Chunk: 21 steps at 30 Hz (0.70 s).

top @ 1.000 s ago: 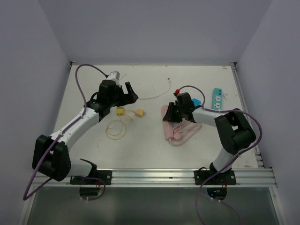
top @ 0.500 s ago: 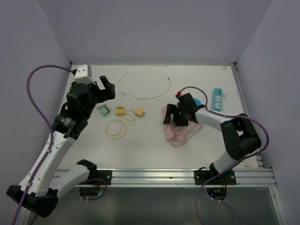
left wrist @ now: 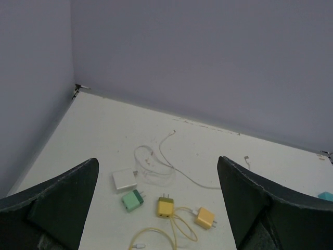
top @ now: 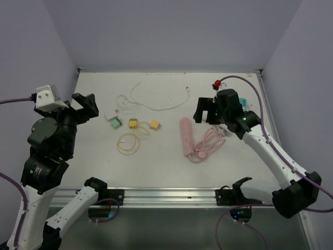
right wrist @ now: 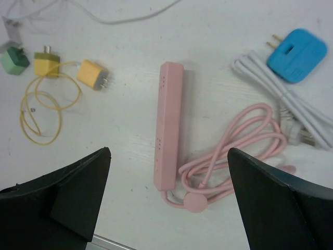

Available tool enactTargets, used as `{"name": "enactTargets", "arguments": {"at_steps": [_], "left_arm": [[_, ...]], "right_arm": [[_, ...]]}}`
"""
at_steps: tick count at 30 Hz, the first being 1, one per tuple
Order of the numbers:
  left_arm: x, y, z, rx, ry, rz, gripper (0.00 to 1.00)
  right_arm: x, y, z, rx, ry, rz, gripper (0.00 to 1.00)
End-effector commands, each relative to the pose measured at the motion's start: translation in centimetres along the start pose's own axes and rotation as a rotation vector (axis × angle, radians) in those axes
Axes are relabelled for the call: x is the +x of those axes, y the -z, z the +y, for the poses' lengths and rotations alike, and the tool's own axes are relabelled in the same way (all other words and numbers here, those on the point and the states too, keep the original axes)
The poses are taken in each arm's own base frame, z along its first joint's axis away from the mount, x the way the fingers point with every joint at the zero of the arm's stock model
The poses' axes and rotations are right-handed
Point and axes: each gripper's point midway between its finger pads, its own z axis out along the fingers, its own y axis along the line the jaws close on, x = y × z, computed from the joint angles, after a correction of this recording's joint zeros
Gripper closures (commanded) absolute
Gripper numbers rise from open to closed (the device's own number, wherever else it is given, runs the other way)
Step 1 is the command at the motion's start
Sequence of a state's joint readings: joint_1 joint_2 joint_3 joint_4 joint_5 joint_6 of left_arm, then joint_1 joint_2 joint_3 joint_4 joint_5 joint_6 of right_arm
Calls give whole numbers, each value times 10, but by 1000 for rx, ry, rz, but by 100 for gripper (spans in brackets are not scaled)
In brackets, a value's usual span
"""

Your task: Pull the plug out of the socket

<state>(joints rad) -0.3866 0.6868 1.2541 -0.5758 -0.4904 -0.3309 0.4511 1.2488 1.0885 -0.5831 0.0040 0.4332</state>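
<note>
Both arms have drawn up and back over the last second. The right gripper (top: 204, 111), which sat low over the pink socket strip (top: 186, 136), now hangs above it, and the left gripper (top: 80, 104) has swung off to the far left edge.

The strip lies flat on the table (top: 161, 161), right of centre, its long axis running from the near edge toward the back wall. In the right wrist view it runs straight up and down between that gripper's fingers, so the right arm is much the nearer and sits almost directly over it. It is a slim, pale pink bar with nothing plugged into it that I can see, and its pink cord (top: 209, 145) is looped loosely against its right side.

Well apart to the left lie a green plug (top: 114, 123), a yellow plug (top: 133, 124) and an orange plug (top: 154, 125); I cannot tell which one belongs to the strip. Both grippers have their fingers spread wide with nothing between them. To my eye the pull looks still under way.
</note>
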Motion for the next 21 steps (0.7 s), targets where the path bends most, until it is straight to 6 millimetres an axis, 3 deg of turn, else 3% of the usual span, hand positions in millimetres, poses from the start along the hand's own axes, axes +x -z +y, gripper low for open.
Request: {"name": "enactTargets", "arguments": {"at_steps": [1, 5, 7, 13, 17, 21], "left_arm": [[-19, 24, 21, -56, -21, -37, 1], [-29, 46, 36, -81, -23, -56, 0], [-38, 58, 44, -95, -18, -80, 0], [-57, 85, 62, -132, -9, -136, 0], [-68, 99, 71, -144, 17, -183, 0], [-75, 112, 79, -144, 64, -245, 0]], "right_arm": [[-32, 61, -19, 106, 63, -139, 1], [-54, 132, -34, 165, 69, -333, 1], [-59, 157, -47, 220, 74, -407, 1], [-59, 241, -76, 290, 82, -652, 1], [-50, 277, -94, 325, 86, -782, 1], [-40, 296, -103, 324, 83, -884, 1]]}}
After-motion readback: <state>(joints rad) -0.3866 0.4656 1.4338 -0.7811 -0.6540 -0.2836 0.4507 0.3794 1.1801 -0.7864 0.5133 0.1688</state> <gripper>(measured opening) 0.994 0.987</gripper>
